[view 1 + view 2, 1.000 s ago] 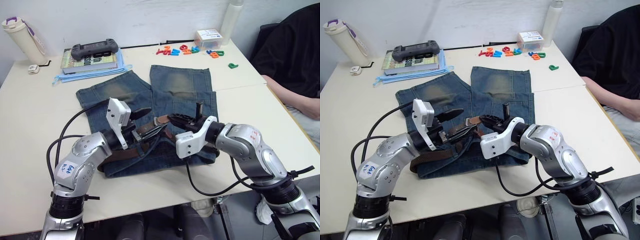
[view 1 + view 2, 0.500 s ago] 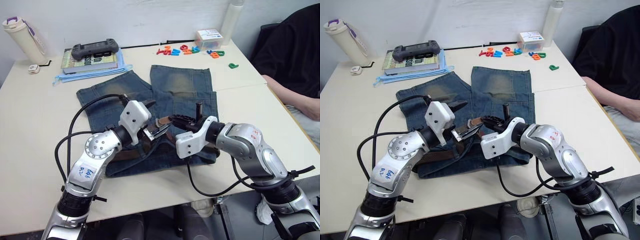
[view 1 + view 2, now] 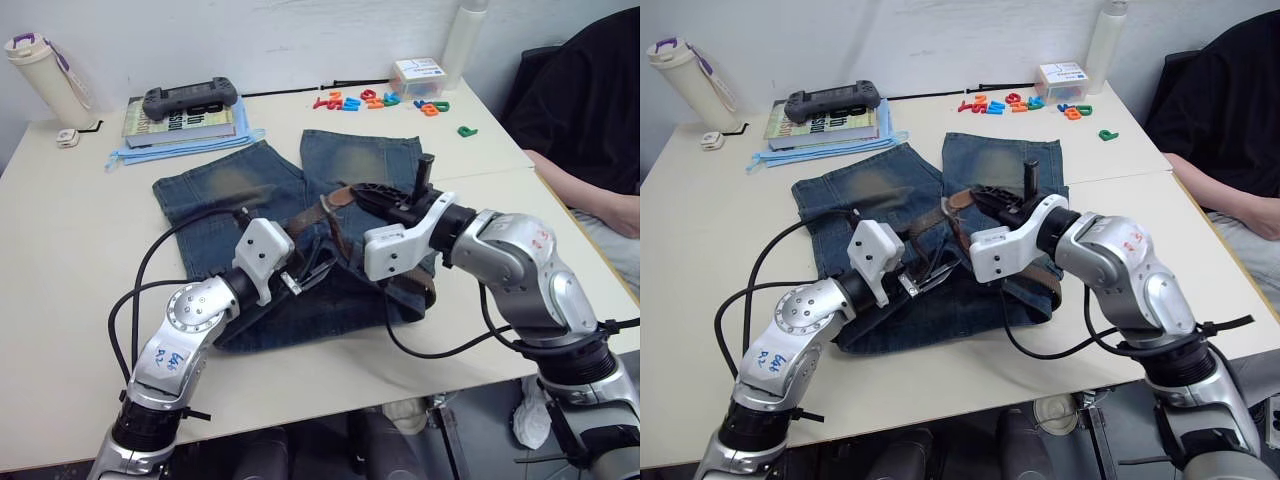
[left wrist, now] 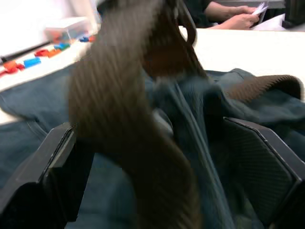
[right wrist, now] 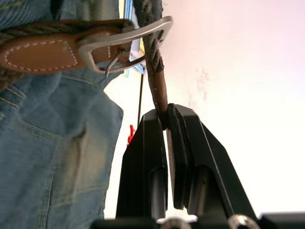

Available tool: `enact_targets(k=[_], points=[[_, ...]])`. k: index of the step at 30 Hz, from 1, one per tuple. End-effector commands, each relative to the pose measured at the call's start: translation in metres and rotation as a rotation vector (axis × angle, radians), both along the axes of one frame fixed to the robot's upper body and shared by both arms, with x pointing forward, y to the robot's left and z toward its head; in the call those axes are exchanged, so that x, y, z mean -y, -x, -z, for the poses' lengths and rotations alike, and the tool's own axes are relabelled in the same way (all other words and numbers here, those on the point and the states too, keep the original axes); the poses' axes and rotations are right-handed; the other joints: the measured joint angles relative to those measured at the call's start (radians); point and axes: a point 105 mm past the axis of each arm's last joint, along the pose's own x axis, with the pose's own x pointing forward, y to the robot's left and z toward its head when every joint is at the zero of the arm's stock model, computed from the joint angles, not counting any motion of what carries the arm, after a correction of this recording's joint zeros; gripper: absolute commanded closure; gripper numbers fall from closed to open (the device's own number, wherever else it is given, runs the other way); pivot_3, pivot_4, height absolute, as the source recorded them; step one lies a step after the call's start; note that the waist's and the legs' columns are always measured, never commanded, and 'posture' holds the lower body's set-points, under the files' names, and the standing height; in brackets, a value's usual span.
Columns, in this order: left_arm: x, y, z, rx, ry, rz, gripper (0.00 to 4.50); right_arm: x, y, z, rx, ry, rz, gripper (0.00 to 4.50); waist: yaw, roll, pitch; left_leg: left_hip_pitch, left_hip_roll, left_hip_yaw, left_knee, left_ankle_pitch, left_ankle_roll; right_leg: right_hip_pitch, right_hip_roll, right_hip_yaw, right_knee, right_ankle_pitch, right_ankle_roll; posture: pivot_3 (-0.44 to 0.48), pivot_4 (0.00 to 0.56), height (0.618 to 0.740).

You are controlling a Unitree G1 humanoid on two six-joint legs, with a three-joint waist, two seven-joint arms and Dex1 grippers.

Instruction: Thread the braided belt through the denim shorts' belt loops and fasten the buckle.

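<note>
Silver buckle (image 5: 125,42) around pinched braided belt (image 5: 156,81)

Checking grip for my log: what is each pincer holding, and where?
Right pincer pinches the braided belt just past the buckle. Left pincer stands open around the belt, not gripping.

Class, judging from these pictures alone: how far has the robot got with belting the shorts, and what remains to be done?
Done: the braided belt lies along the denim shorts' waistband, and its free end already passes through the buckle.
In hand: the right gripper pinches that end just past the buckle; the left gripper is open around the strap.
Left: seating the prong, which looks unfastened. Which belt loops are threaded cannot be told.
</note>
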Motion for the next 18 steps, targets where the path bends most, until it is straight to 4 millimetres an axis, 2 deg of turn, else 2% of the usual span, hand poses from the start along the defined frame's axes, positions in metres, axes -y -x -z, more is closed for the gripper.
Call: enact_targets(k=[1, 2, 5, 7, 10, 14, 16, 18], points=[[-0.009, 0.012, -0.011, 0.036, 0.046, 0.029, 0.00, 0.005, 0.012, -0.034, 0.117, -0.003, -0.028, 4.43, 0.002, 0.000, 0.000, 0.000, 0.000, 0.000, 0.000, 0.000, 0.000, 0.000, 0.000, 0.000, 0.000, 0.000, 0.000, 0.000, 0.150, 0.714], [-0.010, 0.013, -0.011, 0.032, 0.054, 0.033, 0.00, 0.005, 0.013, -0.032, 0.116, 0.014, -0.030, 4.43, 0.003, 0.000, 0.000, 0.000, 0.000, 0.000, 0.000, 0.000, 0.000, 0.000, 0.000, 0.000, 0.000, 0.000, 0.000, 0.000, 0.150, 0.714], [-0.013, 0.017, -0.013, 0.028, 0.060, 0.042, 0.00, 0.011, 0.012, -0.048, 0.162, -0.018, -0.011, 4.43, 0.003, 0.000, 0.000, 0.000, 0.000, 0.000, 0.000, 0.000, 0.000, 0.000, 0.000, 0.000, 0.000, 0.000, 0.000, 0.000, 0.150, 0.714], [-0.014, 0.020, -0.013, 0.027, 0.059, 0.051, 0.00, 0.007, 0.016, -0.031, 0.108, 0.031, -0.037, 4.43, 0.005, 0.000, 0.000, 0.000, 0.000, 0.000, 0.000, 0.000, 0.000, 0.000, 0.000, 0.000, 0.000, 0.000, 0.000, 0.000, 0.150, 0.714], [-0.014, 0.022, -0.016, 0.029, 0.066, 0.059, 0.00, 0.001, 0.019, -0.030, 0.086, 0.007, -0.053, 4.43, 0.006, 0.000, 0.000, 0.000, 0.000, 0.000, 0.000, 0.000, 0.001, 0.000, 0.000, 0.000, -0.001, 0.000, 0.000, 0.000, 0.150, 0.714], [-0.013, 0.022, -0.019, 0.034, 0.069, 0.061, 0.00, -0.016, 0.030, 0.012, -0.046, 0.119, -0.117, 4.43, 0.004, 0.000, 0.000, 0.000, 0.000, 0.000, 0.000, 0.000, 0.001, 0.000, 0.000, 0.000, -0.001, 0.000, 0.000, 0.000, 0.150, 0.714], [-0.012, 0.021, -0.020, 0.034, 0.072, 0.062, 0.00, -0.016, 0.031, 0.026, -0.078, 0.175, -0.115, 4.43, 0.003, 0.000, 0.000, 0.000, 0.001, 0.000, 0.000, 0.000, 0.001, 0.000, 0.000, 0.000, -0.001, 0.000, 0.000, 0.000, 0.150, 0.714], [-0.011, 0.021, -0.020, 0.034, 0.070, 0.069, 0.00, -0.014, 0.026, 0.033, -0.059, 0.210, -0.102, 4.43, 0.003, 0.000, 0.000, 0.000, 0.000, 0.000, 0.000, 0.000, 0.001, 0.000, 0.000, 0.000, -0.001, 0.000, 0.000, 0.000, 0.150, 0.714]])
